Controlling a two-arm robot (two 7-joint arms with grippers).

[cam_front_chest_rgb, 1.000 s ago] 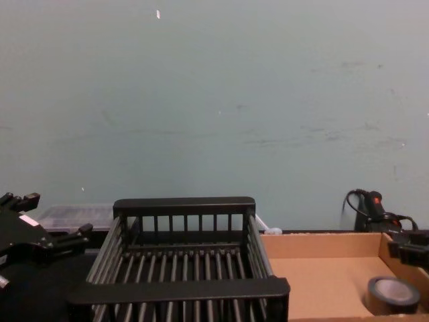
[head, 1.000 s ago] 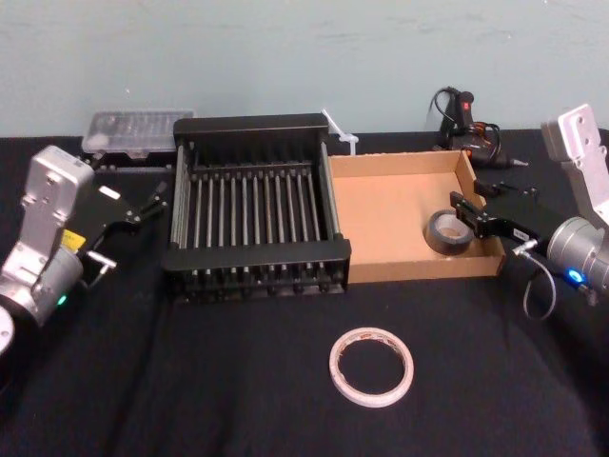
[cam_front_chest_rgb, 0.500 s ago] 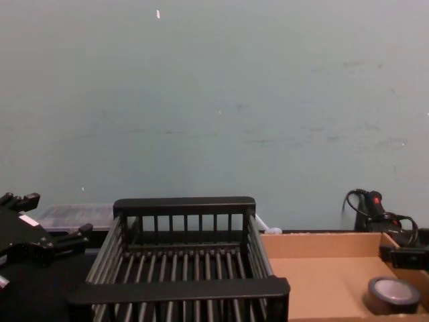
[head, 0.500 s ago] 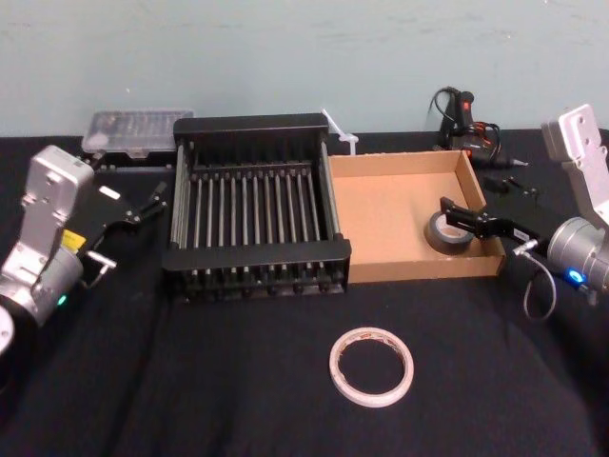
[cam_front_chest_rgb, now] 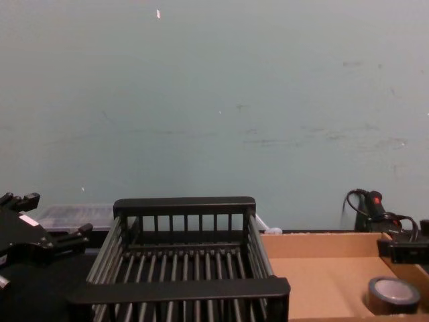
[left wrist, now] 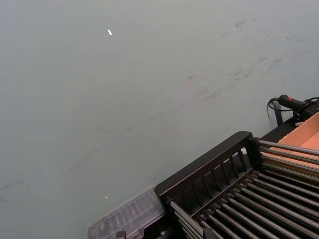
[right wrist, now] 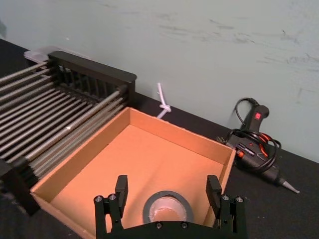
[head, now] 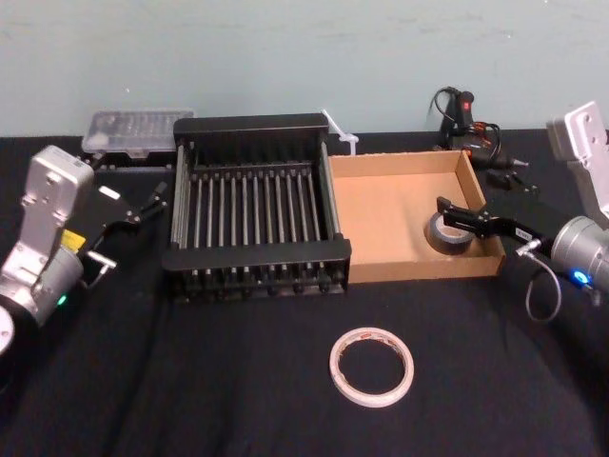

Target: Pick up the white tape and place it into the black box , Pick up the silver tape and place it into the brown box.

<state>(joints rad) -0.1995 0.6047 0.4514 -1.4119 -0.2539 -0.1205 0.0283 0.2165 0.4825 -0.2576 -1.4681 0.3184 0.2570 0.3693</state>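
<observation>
The silver tape (head: 443,234) lies flat in the right front corner of the brown box (head: 390,214); it also shows in the chest view (cam_front_chest_rgb: 392,294). My right gripper (head: 455,217) hovers just above it, open, with the silver tape (right wrist: 168,209) below and between the spread fingers (right wrist: 121,188) and touching neither. The white tape (head: 371,367) lies flat on the black cloth in front of the boxes. To the left of the brown box stands the black box (head: 252,190), with nothing in it. Left of the black box, my left gripper (head: 128,227) is parked and open.
A clear plastic case (head: 136,129) sits behind the black box's left corner. A black glue gun (head: 466,119) with its cable lies behind the brown box, and a small white piece (head: 338,129) lies between the boxes at the back. A pale wall closes off the table.
My right gripper has opened above the silver tape, which stays in the brown box. The gripper has lifted slightly. The left arm has not moved.
</observation>
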